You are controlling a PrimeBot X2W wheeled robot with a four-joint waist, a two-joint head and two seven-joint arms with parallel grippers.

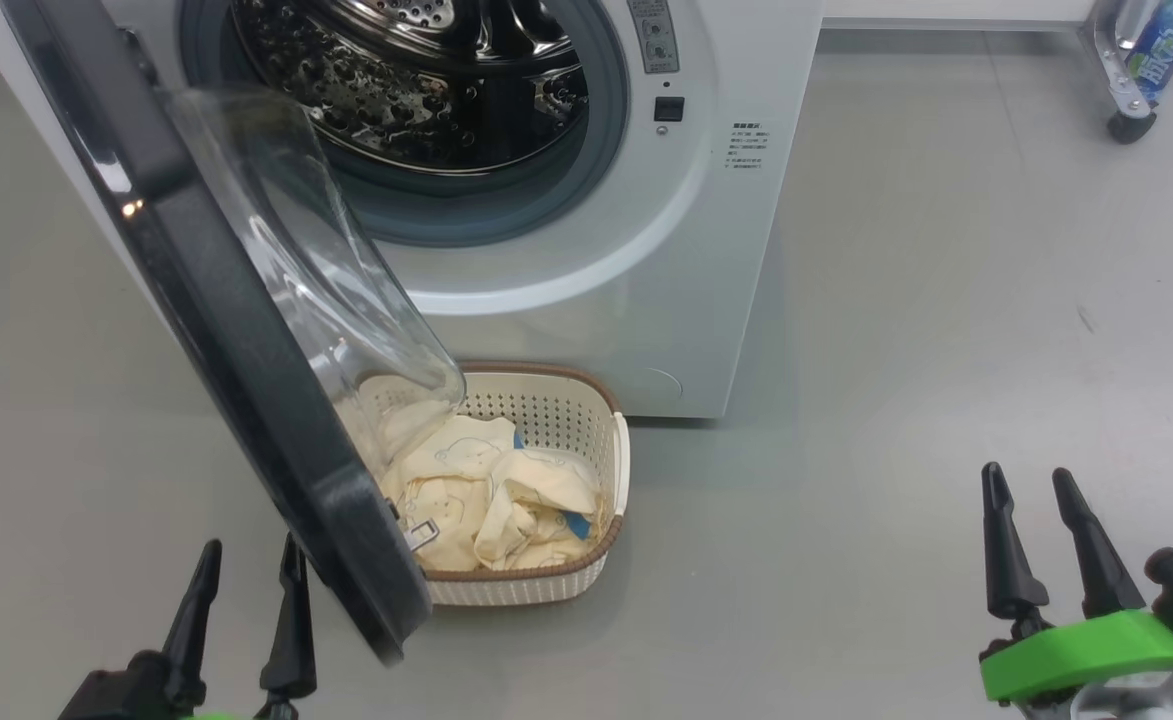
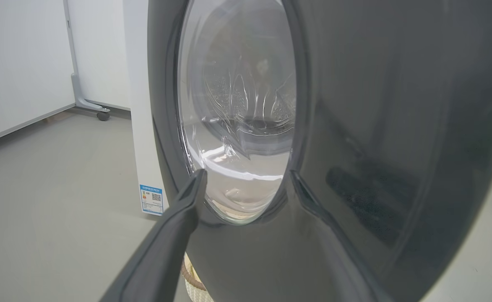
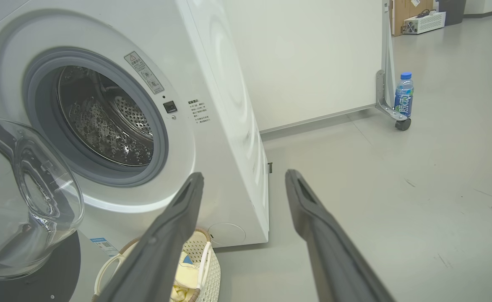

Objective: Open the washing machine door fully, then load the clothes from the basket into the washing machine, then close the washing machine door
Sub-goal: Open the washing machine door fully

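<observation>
The washing machine (image 1: 686, 250) stands with its steel drum (image 1: 416, 80) exposed. The washing machine door (image 1: 236, 350) is swung out toward me, black rim edge-on, and its glass bowl (image 1: 316, 270) overhangs the basket (image 1: 566, 410). The basket sits on the floor against the machine's front and holds the cream clothes (image 1: 486, 490). My left gripper (image 1: 252, 548) is open just left of the door's lower rim; in the left wrist view the left gripper (image 2: 246, 173) faces the door's outer side (image 2: 376, 126) closely. My right gripper (image 1: 1026, 472) is open above bare floor, right of the basket.
A water bottle (image 1: 1161, 40) rests on a wheeled metal foot (image 3: 401, 121) of a white partition at the far right. Grey floor (image 1: 946, 350) spreads to the right of the machine. A blue-and-white sticker (image 2: 151, 200) marks the machine's lower corner.
</observation>
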